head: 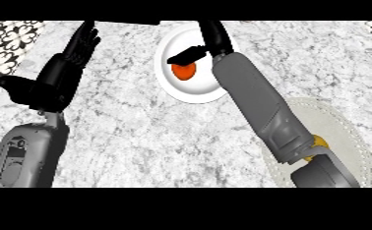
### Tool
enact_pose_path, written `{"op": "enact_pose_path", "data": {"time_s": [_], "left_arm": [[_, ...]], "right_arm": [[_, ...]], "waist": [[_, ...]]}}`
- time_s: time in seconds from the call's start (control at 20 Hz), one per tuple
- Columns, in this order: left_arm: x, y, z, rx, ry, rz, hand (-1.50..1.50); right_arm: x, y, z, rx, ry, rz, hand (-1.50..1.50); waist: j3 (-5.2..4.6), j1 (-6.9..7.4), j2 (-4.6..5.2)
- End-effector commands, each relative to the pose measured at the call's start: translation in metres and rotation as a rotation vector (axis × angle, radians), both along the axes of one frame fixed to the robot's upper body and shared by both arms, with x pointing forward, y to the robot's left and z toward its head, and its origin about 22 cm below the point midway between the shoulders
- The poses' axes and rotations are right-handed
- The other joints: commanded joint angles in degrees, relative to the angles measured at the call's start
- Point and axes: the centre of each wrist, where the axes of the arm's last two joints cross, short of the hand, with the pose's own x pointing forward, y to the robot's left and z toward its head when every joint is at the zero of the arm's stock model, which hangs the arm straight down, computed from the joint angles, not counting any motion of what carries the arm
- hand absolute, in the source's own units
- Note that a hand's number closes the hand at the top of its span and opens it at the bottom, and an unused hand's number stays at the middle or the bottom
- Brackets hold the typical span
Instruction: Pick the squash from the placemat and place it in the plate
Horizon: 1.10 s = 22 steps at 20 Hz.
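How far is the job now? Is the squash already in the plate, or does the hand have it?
Done: the squash is off the placemat and shows orange over the white plate. In hand: the right hand is at the squash over the plate; whether it grips it, or the squash rests on the plate, cannot be told. Left: letting go if needed and drawing the arm back. The left hand rests open at the left.

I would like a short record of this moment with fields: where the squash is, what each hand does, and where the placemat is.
squash: orange squash over the white plate, under the right hand
right hand: right hand above the plate, thumb over the squash; cannot tell whether the squash already rests on the plate
left hand: left hand at the view's left, open, fingers up, resting
placemat: pale placemat at the right, partly hidden by the right forearm
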Motion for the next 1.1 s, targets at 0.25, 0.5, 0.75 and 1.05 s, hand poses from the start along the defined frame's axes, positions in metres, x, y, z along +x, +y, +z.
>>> {"op": "enact_pose_path", "data": {"time_s": [0.25, 0.5, 0.75, 1.05], "left_arm": [[-0.01, 0.034, -0.002, 0.009, 0.024, 0.052, 0.0], [-0.005, 0.016, 0.008, -0.012, 0.009, 0.075, 0.0], [-0.012, 0.013, -0.007, 0.014, 0.015, 0.069, 0.0], [-0.021, 0.031, -0.009, -0.001, 0.011, 0.048, 0.0]], "right_arm": [[0.017, -0.049, 0.003, 0.227, 0.025, -0.044, -1.5], [0.021, -0.114, -0.006, 0.274, 0.02, -0.034, -1.5], [0.018, -0.173, -0.013, 0.257, -0.004, -0.028, -1.5], [0.01, -0.243, -0.004, 0.243, -0.026, -0.025, -1.5]], "waist": [[-0.02, -2.74, -0.56], [0.01, -4.05, -0.88], [0.01, -3.6, -0.73], [0.04, -2.87, -0.43]]}}
